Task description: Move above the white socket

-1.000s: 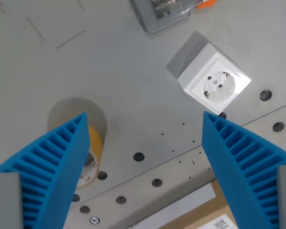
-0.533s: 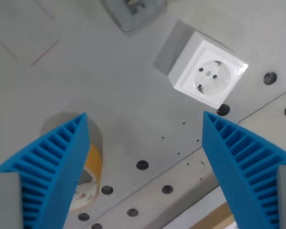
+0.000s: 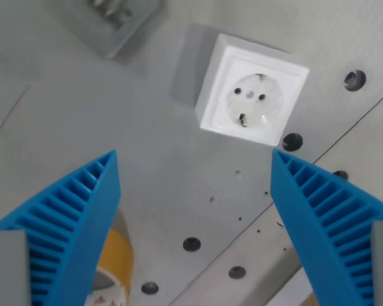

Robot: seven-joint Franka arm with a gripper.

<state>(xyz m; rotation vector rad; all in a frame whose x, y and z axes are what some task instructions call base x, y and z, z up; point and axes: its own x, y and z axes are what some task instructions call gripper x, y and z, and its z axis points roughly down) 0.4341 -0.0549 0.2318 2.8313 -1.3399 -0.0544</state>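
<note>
Grey metal tabletop with round holes, evenly lit.

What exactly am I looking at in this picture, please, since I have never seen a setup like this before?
This is a single view from a camera mounted on a robot arm's wrist, looking down at a grey metal table. The two ribbed blue shapes at the lower corners are the fingers of the robot's gripper. They stand wide apart and hold nothing.

Between and beyond them sits the white socket, a square box with a round face and pin holes, resting on the table. The arm is meant to place itself above it.

At the top of the wrist view's left is part of a grey box, too cut off to identify. At the bottom left, half hidden behind a finger, is a roll of yellowish tape. The dark dots are holes in the table.
</note>
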